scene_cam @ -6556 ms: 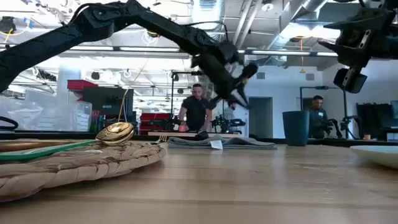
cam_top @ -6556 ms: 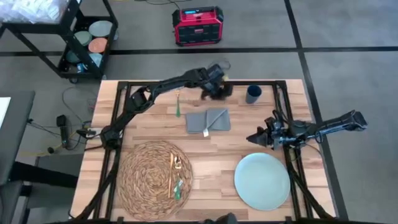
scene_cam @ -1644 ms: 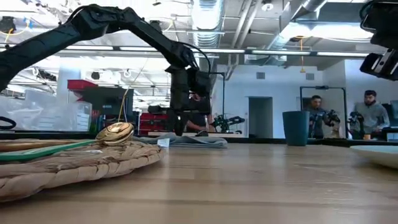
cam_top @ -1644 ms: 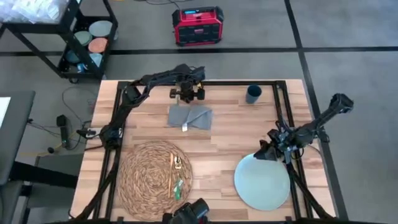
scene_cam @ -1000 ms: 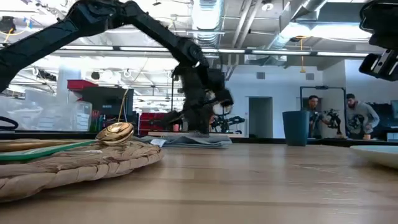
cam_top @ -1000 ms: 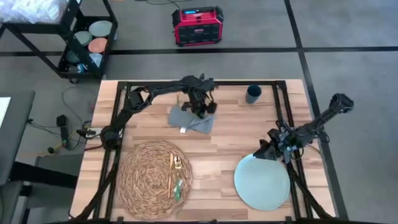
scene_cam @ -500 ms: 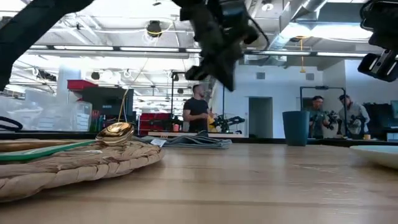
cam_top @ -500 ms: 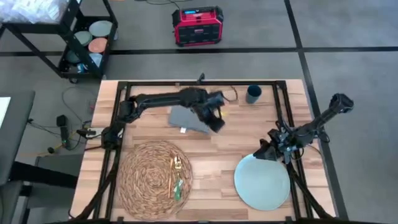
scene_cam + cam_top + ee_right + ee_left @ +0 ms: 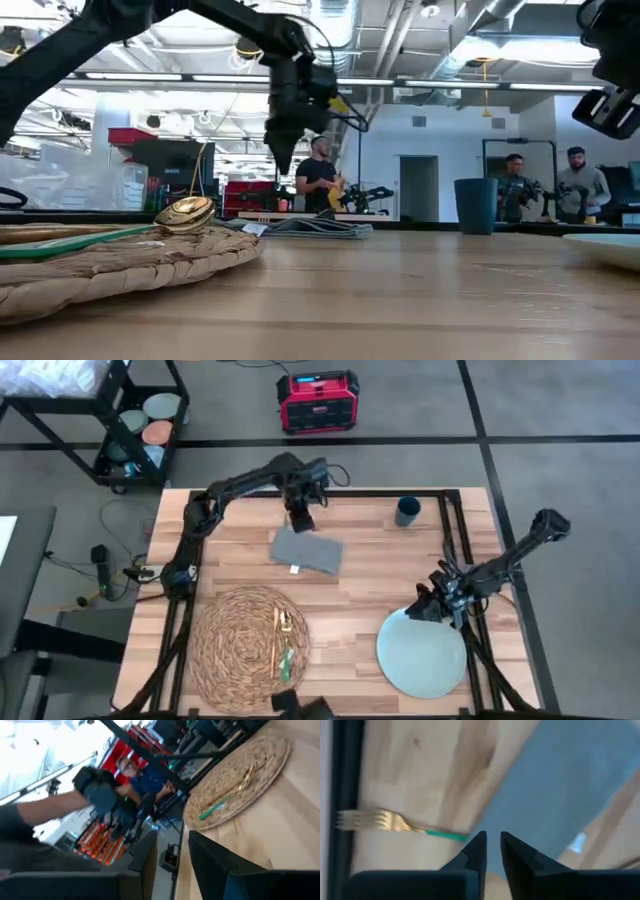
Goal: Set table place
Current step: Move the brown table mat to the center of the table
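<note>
Take the napkin (image 9: pixel 307 550) as your landmark: it lies flat on the table (image 9: pixel 380 575), mid-way across and toward the far edge. Your left gripper (image 9: pixel 299 520) hangs just beyond the napkin's far edge, raised off the wood, its jaws almost closed with only a thin slit between them and nothing held. Just left of those fingers (image 9: pixel 476 852), in the left wrist view, lies the fork (image 9: pixel 395 824), its green handle running under or against the napkin's edge; you cannot tell which.

The step in hand looks like fetching that fork. You will likely need to part the jaws, move over and down and pinch the handle where it is clear of the cloth, so the napkin does not drag along.

The placemat (image 9: pixel 248 648) sits on the near side of the napkin, to the left, with cutlery (image 9: pixel 281 642) already on it. The plate (image 9: pixel 421 652) lies near-right of the napkin, and the cup (image 9: pixel 406 512) far-right. Your right gripper (image 9: pixel 430 606) waits at the plate's far rim, jaws parted and empty.
</note>
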Tool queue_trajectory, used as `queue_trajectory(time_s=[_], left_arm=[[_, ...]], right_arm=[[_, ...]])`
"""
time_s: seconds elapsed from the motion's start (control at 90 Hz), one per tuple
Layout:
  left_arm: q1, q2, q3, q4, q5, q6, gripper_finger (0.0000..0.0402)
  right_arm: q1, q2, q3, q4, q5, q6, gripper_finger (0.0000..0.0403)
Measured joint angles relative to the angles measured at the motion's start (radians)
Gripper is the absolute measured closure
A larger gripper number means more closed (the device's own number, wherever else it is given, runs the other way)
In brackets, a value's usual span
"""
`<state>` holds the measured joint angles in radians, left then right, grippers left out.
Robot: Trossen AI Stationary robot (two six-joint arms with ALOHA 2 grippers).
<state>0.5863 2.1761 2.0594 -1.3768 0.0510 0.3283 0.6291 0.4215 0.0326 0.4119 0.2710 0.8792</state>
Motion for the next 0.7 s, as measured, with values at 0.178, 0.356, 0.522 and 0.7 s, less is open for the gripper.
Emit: queue_trajectory(time_s=[0.178, 0.356, 0.522, 0.7], left_arm=[[0.037, 0.000, -0.021, 0.076, 0.031, 0.185, 0.0273], [0.043, 0.001, -0.080, 0.077, 0.035, 0.247, 0.0246], [0.027, -0.029, -0.148, -0.067, 0.128, -0.014, 0.0246], [-0.056, -0.210, -0.355, -0.149, 0.161, -0.155, 0.0268]], right_arm=[[-0.001, 0.025, 0.000, 0.001, -0.011, 0.070, 0.0301], [-0.001, 0.025, 0.000, 0.018, -0.012, 0.091, 0.0301], [-0.001, 0.025, 0.000, 0.026, -0.011, 0.108, 0.0301], [-0.003, 0.025, 0.000, -0.018, -0.011, 0.116, 0.0301]])
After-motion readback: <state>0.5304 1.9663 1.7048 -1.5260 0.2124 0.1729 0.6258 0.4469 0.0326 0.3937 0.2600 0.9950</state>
